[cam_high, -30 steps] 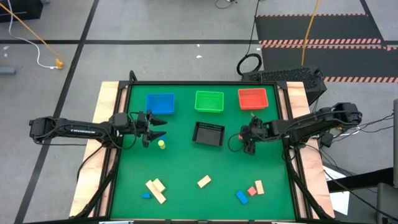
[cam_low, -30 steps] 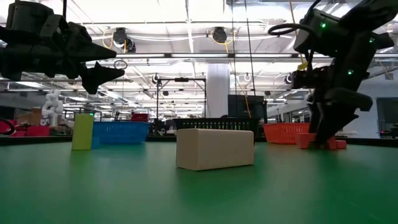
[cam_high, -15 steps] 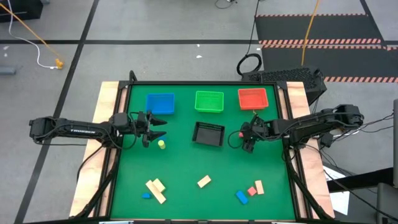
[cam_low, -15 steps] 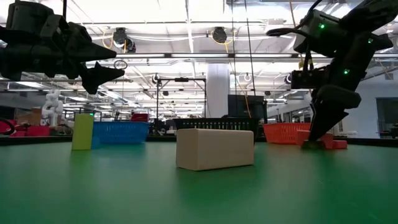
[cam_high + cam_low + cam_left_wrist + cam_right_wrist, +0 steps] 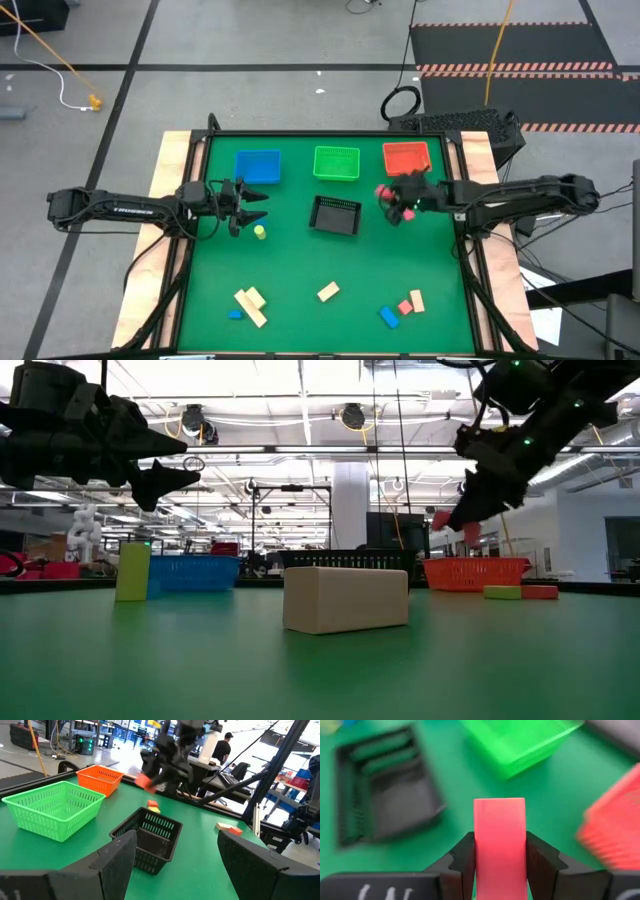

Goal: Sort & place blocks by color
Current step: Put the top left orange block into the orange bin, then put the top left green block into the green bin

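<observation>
My right gripper (image 5: 392, 198) hangs above the table between the black mesh tray (image 5: 335, 214) and the red tray (image 5: 406, 158), shut on a red block (image 5: 499, 835). The same block shows in the high view (image 5: 383, 193) and in the low view (image 5: 440, 519). My left gripper (image 5: 252, 205) waits open near the table's left side, level, with nothing between its fingers (image 5: 117, 862). A yellow-green block (image 5: 259, 232) stands on end on the table just nearer than the left gripper. Several tan, blue and red blocks lie along the near edge. My right gripper pinches the red block between its two fingers (image 5: 465, 857), on two opposite side faces (image 5: 480, 850). The fingers come slanting down from the table's right. The block sticks out past the fingertips and is lifted clear of the table.
The blue tray (image 5: 258, 166), green tray (image 5: 336, 162) and red tray stand in a row at the far edge. A tan block (image 5: 328, 292) lies near the middle front. A yellow-green block (image 5: 502, 592) and a red block (image 5: 540, 592) lie on the table below the right gripper.
My right gripper has taken hold of the red block on the table, risen with it and swung toward the far edge and the red tray, tipping more level. The block is now lifted clear; a yellow-green and a red one stay behind.
</observation>
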Controlling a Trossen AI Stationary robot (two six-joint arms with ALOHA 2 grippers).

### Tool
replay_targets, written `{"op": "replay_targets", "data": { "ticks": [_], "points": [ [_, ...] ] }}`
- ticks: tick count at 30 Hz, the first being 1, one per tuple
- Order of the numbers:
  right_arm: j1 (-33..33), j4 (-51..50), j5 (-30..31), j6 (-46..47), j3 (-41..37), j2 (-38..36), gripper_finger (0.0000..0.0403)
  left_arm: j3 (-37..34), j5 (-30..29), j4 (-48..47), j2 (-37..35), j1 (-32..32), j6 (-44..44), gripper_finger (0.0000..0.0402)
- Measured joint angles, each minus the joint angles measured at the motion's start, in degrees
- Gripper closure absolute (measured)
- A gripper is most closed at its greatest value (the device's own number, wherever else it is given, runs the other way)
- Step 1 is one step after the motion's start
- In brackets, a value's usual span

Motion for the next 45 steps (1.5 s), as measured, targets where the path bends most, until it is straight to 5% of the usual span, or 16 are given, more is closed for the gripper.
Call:
{"op": "replay_targets", "data": {
  "ticks": [6, 14, 21, 31, 45],
  "points": [
    [-10.3, 2.1, 11.0, -3.9, 0.0, -1.4, 0.029, 0.0, 0.0, 0.0, 0.0, 0.0, 0.0, 0.0123],
    [-22.6, 3.6, 11.2, -4.3, 0.0, 0.4, 0.0284, 0.0, 0.0, 0.0, 0.0, 0.0, 0.0, 0.0123],
    [-25.6, 4.0, 11.2, -4.6, 0.0, 1.8, 0.021, 0.0, 0.0, 0.0, 0.0, 0.0, 0.0, 0.0123],
    [-24.8, 4.3, 11.0, -5.8, 0.0, 0.9, 0.0159, 0.0, 0.0, 0.0, 0.0, 0.0, 0.0, 0.0123],
    [-17.4, 15.4, -18.6, -5.2, 0.0, -9.5, 0.0163, 0.0, 0.0, 0.0, 0.0, 0.0, 0.0, 0.0123]
  ]
}}
